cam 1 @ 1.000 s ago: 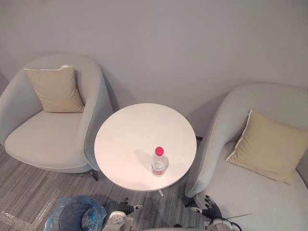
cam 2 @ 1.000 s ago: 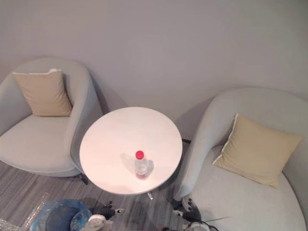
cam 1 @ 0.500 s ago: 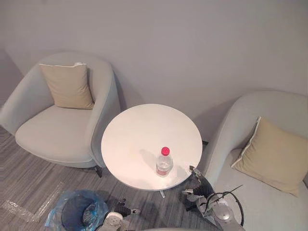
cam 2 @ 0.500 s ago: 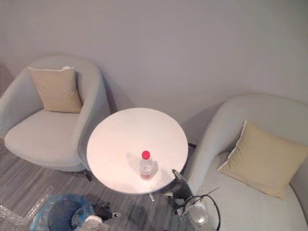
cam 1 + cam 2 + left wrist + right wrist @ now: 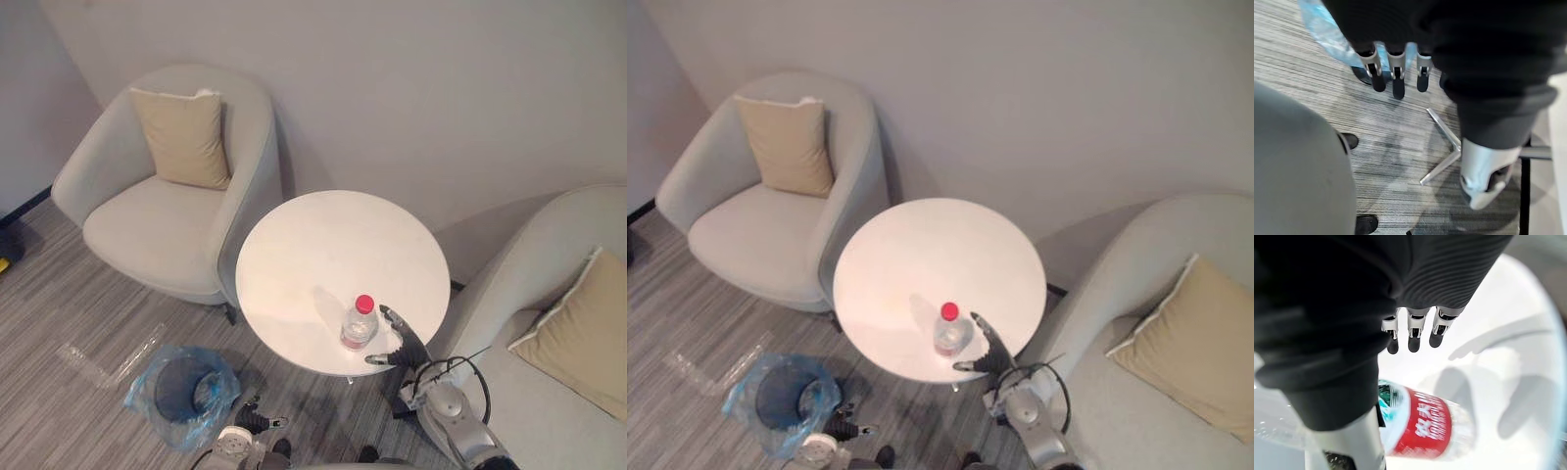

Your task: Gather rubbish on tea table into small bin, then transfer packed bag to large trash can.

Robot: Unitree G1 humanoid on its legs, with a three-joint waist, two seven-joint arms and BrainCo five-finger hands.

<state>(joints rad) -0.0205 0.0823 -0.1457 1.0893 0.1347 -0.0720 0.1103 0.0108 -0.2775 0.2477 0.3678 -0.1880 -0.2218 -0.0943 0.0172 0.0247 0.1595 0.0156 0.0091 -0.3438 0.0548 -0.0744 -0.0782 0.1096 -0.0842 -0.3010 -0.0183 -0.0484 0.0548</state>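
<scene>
Just beside the bottle (image 5: 359,325), right hand (image 5: 399,344) (fingers (image 5: 1412,330) straight)

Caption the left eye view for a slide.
Open right hand beside the upright red-capped bottle on the round white table; bag-lined bin on the floor.

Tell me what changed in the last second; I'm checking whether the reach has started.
The right hand rose from low by the armchair to the edge of the table, open beside the bottle, not gripping it. The camera shifted too. The bottle stays upright on the table; the left hand stays low and open near the bin.
</scene>
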